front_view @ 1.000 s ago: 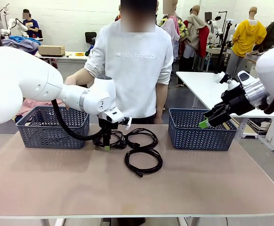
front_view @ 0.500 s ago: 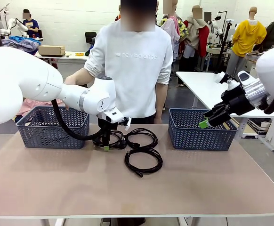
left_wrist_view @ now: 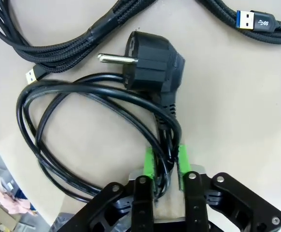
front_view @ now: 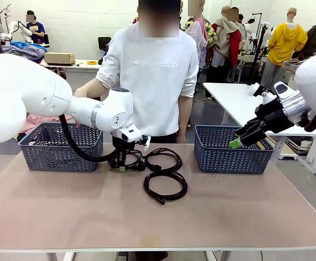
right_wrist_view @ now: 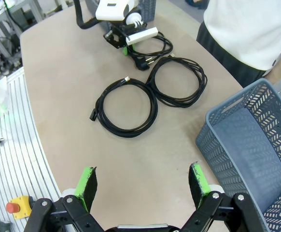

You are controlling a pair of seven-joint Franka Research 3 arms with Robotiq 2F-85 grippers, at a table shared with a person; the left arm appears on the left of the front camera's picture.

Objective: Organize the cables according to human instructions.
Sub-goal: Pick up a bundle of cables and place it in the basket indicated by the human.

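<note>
Tan tabletop (left_wrist_view: 237,121): left tool (left_wrist_view: 165,159) clamps a cable (left_wrist_view: 152,60), its loop partly hidden beneath.

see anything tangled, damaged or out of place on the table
Nothing looks damaged or spilled. The thin black rubbery power cord with a round plug lies loosely coiled, its strands pinched between the green pads of the left hand. A black braided USB cable lies close beside it.

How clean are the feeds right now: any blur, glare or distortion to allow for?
Left wrist view: sharp, evenly lit, the cord in the left hand crisp, shadows soft. Right wrist view: sharp, but the wide lens bows the edge of the table beyond the open right hand. Front view: flat light, no glare on the table; the left arm's shell is bright near the lens.
</note>
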